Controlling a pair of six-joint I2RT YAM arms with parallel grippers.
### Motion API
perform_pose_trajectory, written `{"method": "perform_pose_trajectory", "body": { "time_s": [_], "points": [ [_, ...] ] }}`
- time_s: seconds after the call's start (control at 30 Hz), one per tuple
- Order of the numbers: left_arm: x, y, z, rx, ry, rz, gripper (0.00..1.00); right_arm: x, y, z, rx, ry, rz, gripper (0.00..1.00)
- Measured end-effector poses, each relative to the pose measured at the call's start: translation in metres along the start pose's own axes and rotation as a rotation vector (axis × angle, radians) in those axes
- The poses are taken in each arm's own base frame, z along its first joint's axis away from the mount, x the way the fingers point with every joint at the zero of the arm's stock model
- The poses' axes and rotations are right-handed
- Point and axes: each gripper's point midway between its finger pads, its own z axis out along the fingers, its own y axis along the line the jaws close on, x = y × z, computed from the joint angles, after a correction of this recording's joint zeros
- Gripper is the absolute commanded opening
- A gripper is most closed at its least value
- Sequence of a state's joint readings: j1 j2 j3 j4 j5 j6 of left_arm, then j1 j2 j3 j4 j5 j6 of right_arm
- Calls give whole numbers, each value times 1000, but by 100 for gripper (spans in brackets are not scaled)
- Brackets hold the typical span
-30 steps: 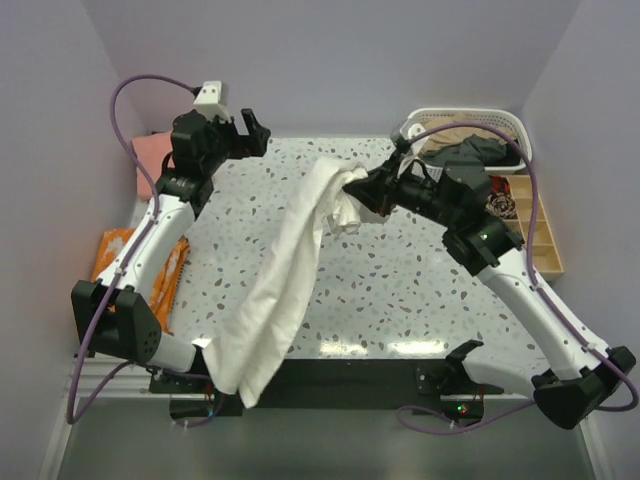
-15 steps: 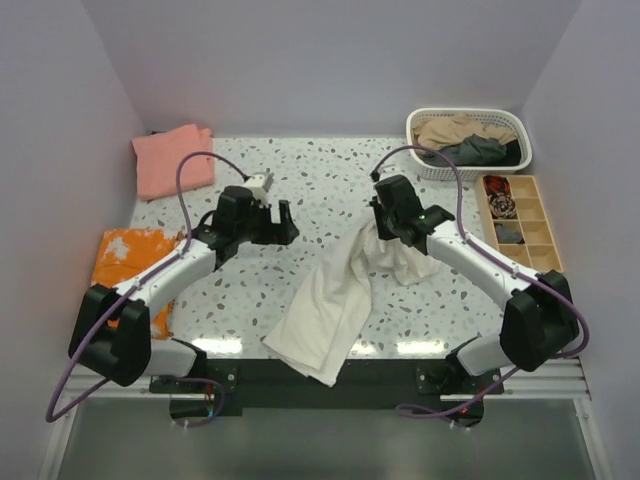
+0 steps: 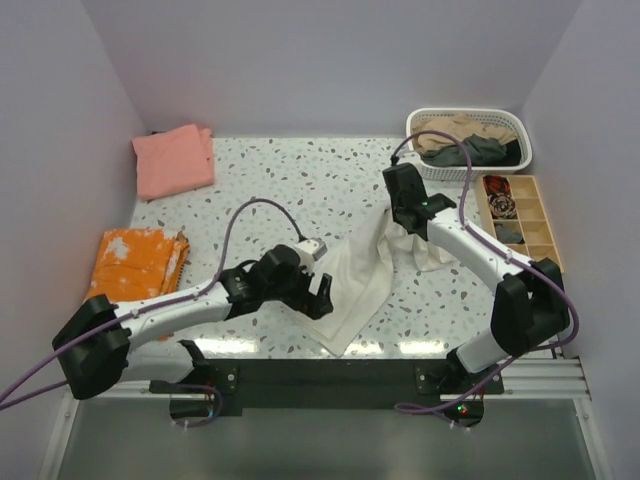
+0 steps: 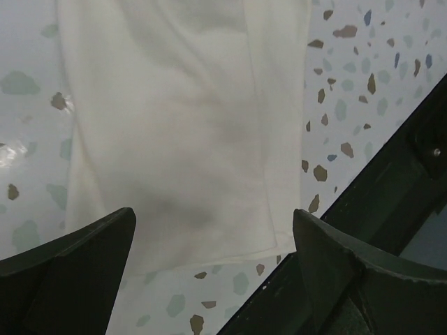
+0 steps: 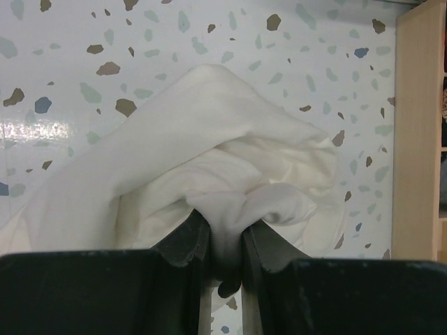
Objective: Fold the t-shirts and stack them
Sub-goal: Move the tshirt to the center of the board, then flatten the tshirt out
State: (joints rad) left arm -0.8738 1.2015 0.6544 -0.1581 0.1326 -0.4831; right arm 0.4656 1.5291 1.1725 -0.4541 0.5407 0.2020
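1. Two folded already: the salmon-pink shirt (image 3: 173,160) at the far-left corner and the orange shirt (image 3: 138,262) nearer, apart, not stacked.
2. Cream shirt (image 3: 365,275) sprawls unfolded on the table (image 3: 280,180); the right gripper (image 5: 225,223) is clenched on its bunched top, and the left gripper (image 4: 213,215) is spread wide over the hem.
3. Tan shirt (image 3: 448,130) and grey shirt (image 3: 482,150) wait in the basket (image 3: 465,113); no print can be made out on the cream one.

White arm links (image 3: 170,305), black joints (image 3: 525,300), dark fingers (image 4: 70,258), purple cables (image 3: 255,201).
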Motion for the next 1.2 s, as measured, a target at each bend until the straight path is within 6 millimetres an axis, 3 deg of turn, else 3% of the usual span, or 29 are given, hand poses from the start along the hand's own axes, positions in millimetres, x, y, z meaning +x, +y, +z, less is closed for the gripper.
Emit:
{"method": "perform_pose_trajectory", "body": {
  "time_s": [0.23,0.53,0.6,0.73,0.8,0.97,1.1,1.2],
  "points": [
    [65,7,35,-121,184,99,100,10,-1,1,-5,6,4,0],
    [68,-9,50,-147,174,180,97,18,-8,-2,1,9,11,0],
    [69,-10,51,-153,171,191,85,20,-10,-2,4,11,13,0],
    [70,-8,50,-173,168,205,31,24,-10,-1,6,19,8,0],
    [67,-4,49,-202,162,213,11,27,-11,-1,6,21,7,0],
    [47,7,41,-311,125,236,11,30,-14,-7,-1,17,11,0],
    [10,12,18,-410,34,258,21,28,-14,-16,-29,9,26,0],
    [-35,11,-14,-466,-81,245,33,26,-15,-34,-76,-2,45,0]
  ]
}}
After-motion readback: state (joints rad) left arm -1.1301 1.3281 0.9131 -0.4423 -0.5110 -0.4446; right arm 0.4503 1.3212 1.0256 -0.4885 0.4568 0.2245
